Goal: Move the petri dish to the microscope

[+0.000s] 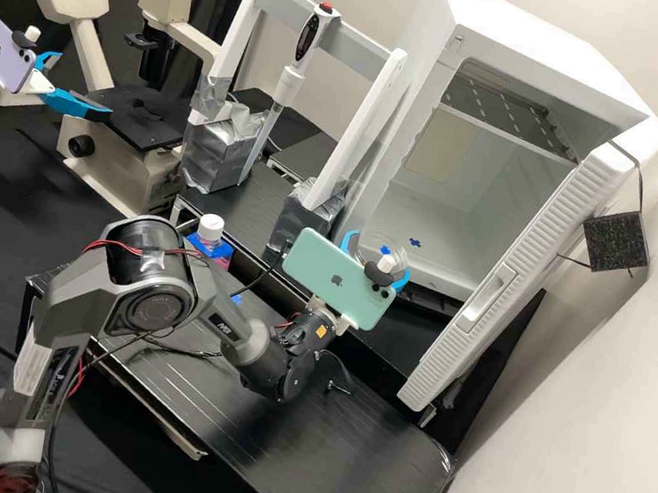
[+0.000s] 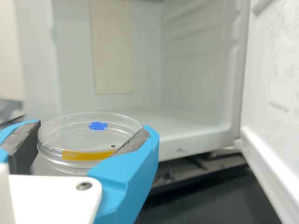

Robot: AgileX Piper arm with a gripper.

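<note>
My gripper (image 1: 374, 257) is in front of the open white incubator (image 1: 451, 206), shut on the clear petri dish (image 1: 397, 253). In the wrist view the gripper (image 2: 94, 129) has its blue fingers on opposite sides of the round petri dish (image 2: 65, 132), which sits level between them. The dish carries a blue mark and a yellow strip on its side. Behind it is the incubator's pale interior (image 2: 191, 88). The cream microscope (image 1: 167, 3) with its black stage stands at the far left, well away from the gripper.
Between incubator and microscope stands a white frame (image 1: 237, 24) on taped silver blocks, holding a pipette (image 1: 288, 83). A blue-labelled bottle (image 1: 211, 229) is beside my arm. The incubator door (image 1: 520, 272) hangs open at right. Another gripper (image 1: 73, 101) is near the microscope.
</note>
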